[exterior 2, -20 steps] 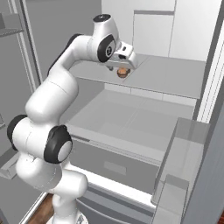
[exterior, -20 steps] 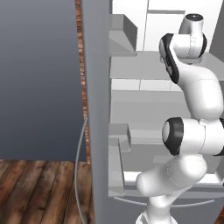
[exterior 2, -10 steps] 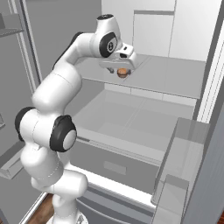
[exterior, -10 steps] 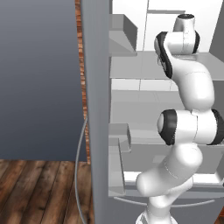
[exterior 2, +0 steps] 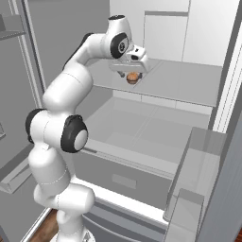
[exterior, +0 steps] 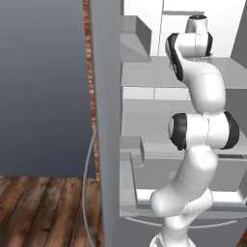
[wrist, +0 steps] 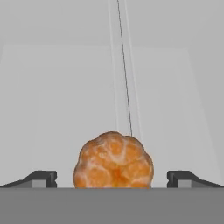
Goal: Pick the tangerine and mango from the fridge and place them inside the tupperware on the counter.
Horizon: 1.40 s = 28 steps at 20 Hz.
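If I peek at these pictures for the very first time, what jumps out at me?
The big white robot arm reaching deep into the open grey fridge grabs the eye first. Next is the orange fruit, mottled with paler patches, sitting on a grey shelf. It lies right between the two dark fingertips of the wide-open pincer, which are not touching it.

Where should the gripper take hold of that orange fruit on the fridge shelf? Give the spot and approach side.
Grip the tangerine across its widest middle, coming along the line the hand already faces. It sits alone on the shelf, round and ribbed, centred between the open gripper fingertips, with clear gaps on both sides, so closing straight in should catch it squarely.
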Available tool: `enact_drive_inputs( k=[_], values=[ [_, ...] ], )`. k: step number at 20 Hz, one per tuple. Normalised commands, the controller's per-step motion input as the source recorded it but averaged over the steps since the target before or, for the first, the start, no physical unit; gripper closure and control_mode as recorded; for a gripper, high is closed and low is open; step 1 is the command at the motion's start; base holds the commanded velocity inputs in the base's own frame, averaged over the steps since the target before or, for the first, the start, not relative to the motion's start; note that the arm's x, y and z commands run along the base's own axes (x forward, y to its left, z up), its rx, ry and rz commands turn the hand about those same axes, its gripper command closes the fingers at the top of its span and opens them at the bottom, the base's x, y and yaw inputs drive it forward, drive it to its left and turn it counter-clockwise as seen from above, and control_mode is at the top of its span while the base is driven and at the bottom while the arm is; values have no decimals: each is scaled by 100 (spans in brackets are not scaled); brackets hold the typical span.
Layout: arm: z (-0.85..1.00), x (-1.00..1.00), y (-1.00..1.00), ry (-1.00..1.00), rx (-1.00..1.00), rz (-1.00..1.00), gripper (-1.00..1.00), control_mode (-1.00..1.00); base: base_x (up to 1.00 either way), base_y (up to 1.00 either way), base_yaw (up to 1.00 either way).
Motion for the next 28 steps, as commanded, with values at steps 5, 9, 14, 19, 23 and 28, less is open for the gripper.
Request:
enact_drive_inputs(
  k=[5, 9, 14, 19, 23, 28],
  values=[
    [-15, 10, 0, 0, 0, 0, -100, -100, 0, 0, 0],
    [-29, -21, 0, 0, 0, 0, -100, -100, 0, 0, 0],
    [-25, -33, 0, 0, 0, 0, -100, -100, 0, 0, 0],
    [-20, -12, 0, 0, 0, 0, -100, -100, 0, 0, 0],
    [-15, 9, 0, 0, 0, 1, -100, -100, 0, 0, 0],
    [0, 26, 0, 0, 0, 9, -100, -100, 0, 0, 0]
  ],
)
